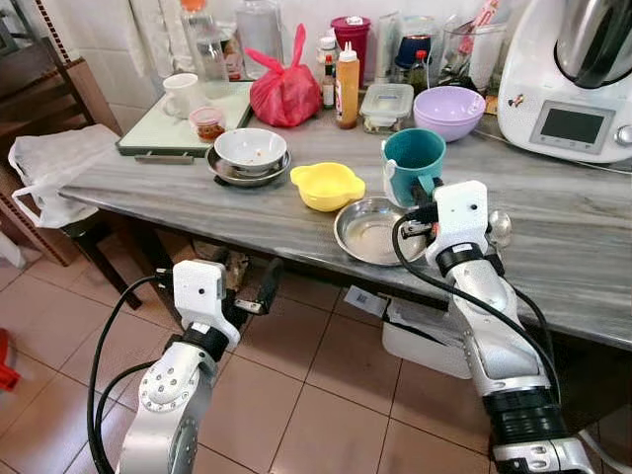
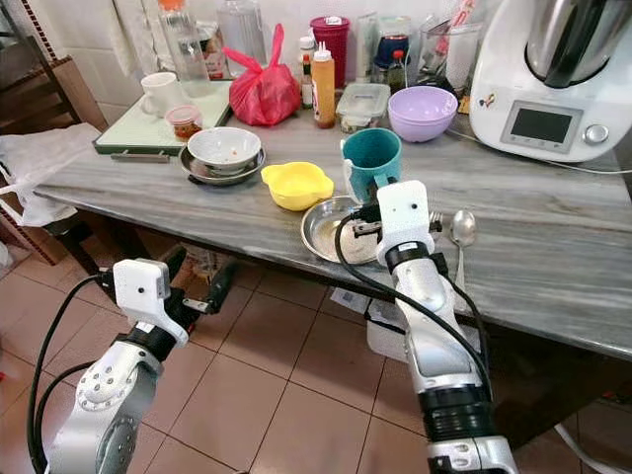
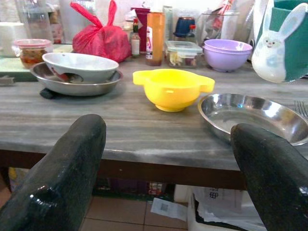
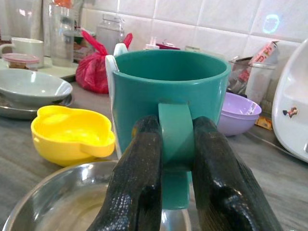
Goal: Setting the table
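A teal mug (image 1: pixel 413 160) with a white bunny figure is held up above the grey marble counter (image 1: pixel 553 227), near a steel plate (image 1: pixel 367 230). My right gripper (image 4: pixel 175 139) reaches over the plate, and its two black fingers (image 4: pixel 139 183) are shut on the mug's handle (image 4: pixel 175 144). A yellow bowl (image 1: pixel 327 185) sits left of the mug. A spoon (image 2: pixel 461 229) and a fork lie right of the plate. My left gripper (image 1: pixel 259 293) hangs open in front of the counter's front edge, facing the yellow bowl (image 3: pixel 172 88) and the steel plate (image 3: pixel 255 113).
A white bowl on a steel dish (image 1: pixel 250 153), a red bag (image 1: pixel 284 91), a sauce bottle (image 1: pixel 347 87), a lidded container (image 1: pixel 386 105) and a purple bowl (image 1: pixel 449 111) crowd the back. A white kitchen machine (image 1: pixel 573 74) stands far right. A chair with a bag (image 1: pixel 54 168) is at left.
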Controlling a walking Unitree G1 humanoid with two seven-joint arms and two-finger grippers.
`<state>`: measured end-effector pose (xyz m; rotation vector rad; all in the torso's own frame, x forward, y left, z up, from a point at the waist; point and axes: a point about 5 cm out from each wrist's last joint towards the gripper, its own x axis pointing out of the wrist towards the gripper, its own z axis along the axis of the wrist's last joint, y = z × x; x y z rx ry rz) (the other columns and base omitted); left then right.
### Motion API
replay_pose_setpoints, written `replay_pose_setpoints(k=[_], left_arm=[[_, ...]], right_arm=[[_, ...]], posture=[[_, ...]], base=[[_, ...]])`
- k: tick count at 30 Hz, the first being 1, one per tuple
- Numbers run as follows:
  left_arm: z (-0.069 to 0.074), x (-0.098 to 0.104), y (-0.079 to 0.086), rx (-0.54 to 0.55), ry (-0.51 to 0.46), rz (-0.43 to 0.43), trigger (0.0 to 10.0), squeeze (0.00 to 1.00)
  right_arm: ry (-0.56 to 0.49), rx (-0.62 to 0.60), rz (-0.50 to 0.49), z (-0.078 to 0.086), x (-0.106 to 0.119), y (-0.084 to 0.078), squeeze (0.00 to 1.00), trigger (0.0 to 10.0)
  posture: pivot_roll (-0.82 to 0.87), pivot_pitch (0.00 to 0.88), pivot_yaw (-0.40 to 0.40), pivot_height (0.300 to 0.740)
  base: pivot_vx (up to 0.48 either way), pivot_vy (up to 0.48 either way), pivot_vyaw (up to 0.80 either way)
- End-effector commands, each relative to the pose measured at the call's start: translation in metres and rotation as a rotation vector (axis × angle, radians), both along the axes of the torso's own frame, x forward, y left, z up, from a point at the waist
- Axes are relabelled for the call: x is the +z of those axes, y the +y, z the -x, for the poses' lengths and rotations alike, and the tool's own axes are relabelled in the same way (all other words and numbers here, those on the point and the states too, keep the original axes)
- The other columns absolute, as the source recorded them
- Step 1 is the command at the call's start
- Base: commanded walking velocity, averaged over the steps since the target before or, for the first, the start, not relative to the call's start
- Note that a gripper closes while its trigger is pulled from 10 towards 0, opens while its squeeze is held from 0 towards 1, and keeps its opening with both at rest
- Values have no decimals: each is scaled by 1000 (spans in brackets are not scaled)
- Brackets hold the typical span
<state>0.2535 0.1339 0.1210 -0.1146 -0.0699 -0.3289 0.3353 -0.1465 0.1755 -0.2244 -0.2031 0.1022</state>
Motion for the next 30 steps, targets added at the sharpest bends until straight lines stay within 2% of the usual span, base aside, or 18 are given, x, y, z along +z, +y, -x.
replay_pose_setpoints(k=[1, 7, 11, 18, 25, 30], left_arm=[[4, 1, 2, -8, 9, -11, 10000, 0], [9, -1, 0, -24, 24, -8, 10000, 0], [13, 0, -4, -80, 33, -26, 10000, 0], [7, 11, -6, -120, 7, -33, 10000, 0], [18, 16, -17, -250, 22, -16, 10000, 0], [20, 16, -19, -256, 31, -16, 10000, 0]], right_arm=[[-28, -10, -3, -9, 13, -3, 0, 10000], [-42, -19, 3, -15, 19, -5, 0, 10000], [-33, -29, -3, -25, 22, -8, 0, 10000], [-20, -32, -32, -36, 23, -7, 0, 10000], [-7, -52, -44, -50, 27, -9, 0, 10000], [10, -77, -47, -54, 24, -15, 0, 10000]], posture=[[-67, 97, 76, 740], [-62, 118, 76, 740], [-52, 131, 76, 740], [-36, 130, 81, 740], [-14, 140, 85, 740], [-8, 147, 89, 740]], base=[[0, 0, 0], [0, 0, 0], [0, 0, 0], [0, 0, 0], [0, 0, 0], [0, 0, 0]])
